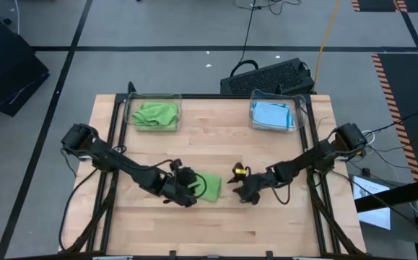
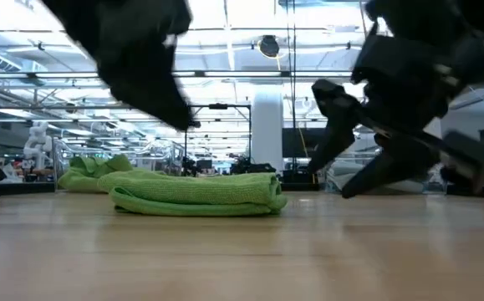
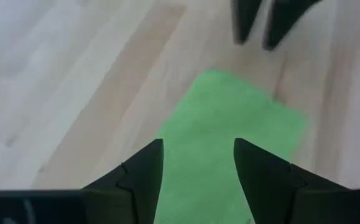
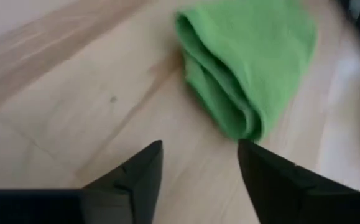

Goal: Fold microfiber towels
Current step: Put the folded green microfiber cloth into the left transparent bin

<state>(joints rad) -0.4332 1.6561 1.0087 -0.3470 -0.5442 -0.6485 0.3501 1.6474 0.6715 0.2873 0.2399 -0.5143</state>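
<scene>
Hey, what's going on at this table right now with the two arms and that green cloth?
Two robot arms are folding microfiber towels. A folded green towel lies flat on the wooden table between them. The left gripper hovers open just above it; the right gripper is open beside it, holding nothing. At the far edge, one clear bin holds green towels and another bin holds blue ones.

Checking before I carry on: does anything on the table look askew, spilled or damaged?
Nothing stands out. The folded green towel lies flat on the table between the left hand and the right hand, both open and off it. The other towels sit inside their two bins.
</scene>
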